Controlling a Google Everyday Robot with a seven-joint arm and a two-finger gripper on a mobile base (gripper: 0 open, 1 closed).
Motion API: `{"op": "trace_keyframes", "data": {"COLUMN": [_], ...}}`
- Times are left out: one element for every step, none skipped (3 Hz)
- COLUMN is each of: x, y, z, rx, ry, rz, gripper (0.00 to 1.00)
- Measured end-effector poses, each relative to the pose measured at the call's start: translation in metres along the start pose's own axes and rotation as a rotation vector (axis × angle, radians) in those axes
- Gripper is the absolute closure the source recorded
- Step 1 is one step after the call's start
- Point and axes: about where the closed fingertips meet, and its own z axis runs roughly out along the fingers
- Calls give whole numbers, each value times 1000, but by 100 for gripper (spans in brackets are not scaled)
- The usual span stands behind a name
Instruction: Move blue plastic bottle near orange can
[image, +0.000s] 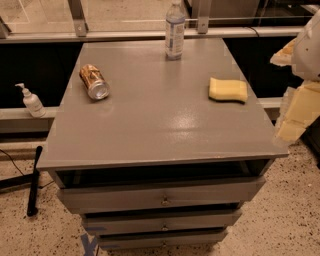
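Note:
The blue plastic bottle (175, 31) stands upright at the back edge of the grey cabinet top (160, 125), right of centre. It is clear, with a white cap and a bluish-white label. The orange can (94, 81) lies on its side on the left part of the top, silver end toward me, well apart from the bottle. My gripper (297, 112), cream-coloured, hangs at the right edge of the view. It is off the cabinet's right side, far from both the bottle and the can.
A yellow sponge (228, 90) lies on the right part of the top. A small white pump bottle (31, 101) stands on the ledge to the left. A black rod (34, 180) leans by the cabinet's left. Drawers (162, 200) face me below.

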Motion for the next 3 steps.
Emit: {"op": "trace_keyframes", "data": {"x": [0,-11,-47], "y": [0,-16,-62], "z": [0,11,41], "rx": [0,29,98], "ry": [0,-49,-156], "rz": [0,12,16], "gripper": [0,0,0]}}
